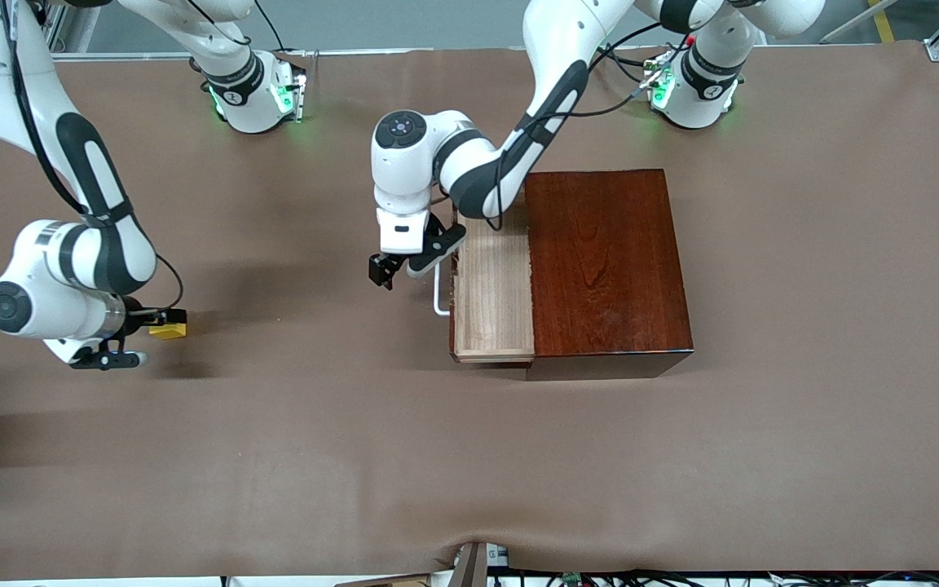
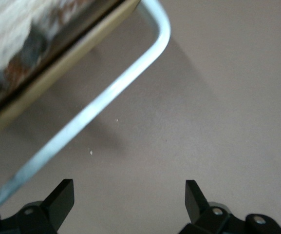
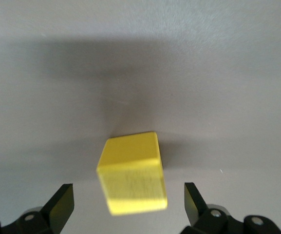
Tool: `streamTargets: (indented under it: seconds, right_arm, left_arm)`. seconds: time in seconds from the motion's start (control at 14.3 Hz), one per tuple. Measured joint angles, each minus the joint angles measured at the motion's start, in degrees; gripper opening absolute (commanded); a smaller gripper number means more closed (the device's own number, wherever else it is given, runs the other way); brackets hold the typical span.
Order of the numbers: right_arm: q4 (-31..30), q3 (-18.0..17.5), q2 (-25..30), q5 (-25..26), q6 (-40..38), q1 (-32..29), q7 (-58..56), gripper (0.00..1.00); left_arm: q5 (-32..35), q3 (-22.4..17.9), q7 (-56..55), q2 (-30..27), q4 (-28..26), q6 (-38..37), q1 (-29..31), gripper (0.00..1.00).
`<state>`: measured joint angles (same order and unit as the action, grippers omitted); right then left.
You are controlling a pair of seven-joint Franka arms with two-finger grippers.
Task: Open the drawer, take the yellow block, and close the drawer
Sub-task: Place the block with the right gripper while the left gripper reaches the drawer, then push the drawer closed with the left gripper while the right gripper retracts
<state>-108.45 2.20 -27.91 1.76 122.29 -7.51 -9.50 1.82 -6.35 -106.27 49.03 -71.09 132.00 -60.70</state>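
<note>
The yellow block (image 1: pixel 169 330) lies on the brown table cover toward the right arm's end, away from the box. My right gripper (image 1: pixel 161 319) hangs low over it and is open. In the right wrist view the yellow block (image 3: pixel 133 180) sits between the two fingers of the right gripper (image 3: pixel 129 195), with a gap on each side. The drawer (image 1: pixel 492 293) is pulled partway out of the dark reddish-brown box (image 1: pixel 608 261), and its visible part holds nothing. My left gripper (image 1: pixel 388 269) is open beside the white handle (image 1: pixel 439 295), not touching it. The handle (image 2: pixel 106 100) shows in the left wrist view, apart from the left gripper (image 2: pixel 129 192).
The box stands mid-table toward the left arm's end. The left arm's forearm (image 1: pixel 518 147) reaches over the farther corner of the open drawer. Both arm bases (image 1: pixel 257 90) stand along the edge farthest from the front camera.
</note>
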Motion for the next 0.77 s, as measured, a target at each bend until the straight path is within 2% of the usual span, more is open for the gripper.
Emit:
streamTargets:
  seconds: [0.42,0.77]
  right_arm:
    - [9.55,-1.29,9.04,-0.12,-15.17,2.91,0.28,1.00]
    - [21.47,-1.30,10.42,-0.12,-27.43,3.42,0.35,1.00]
  left_arm:
    - [-0.03,-0.62,-2.09,0.01,1.38,-6.58,-0.29,1.00]
    - [-0.03,-1.52,-1.72,0.00,2.45,-13.38,-0.43,1.00]
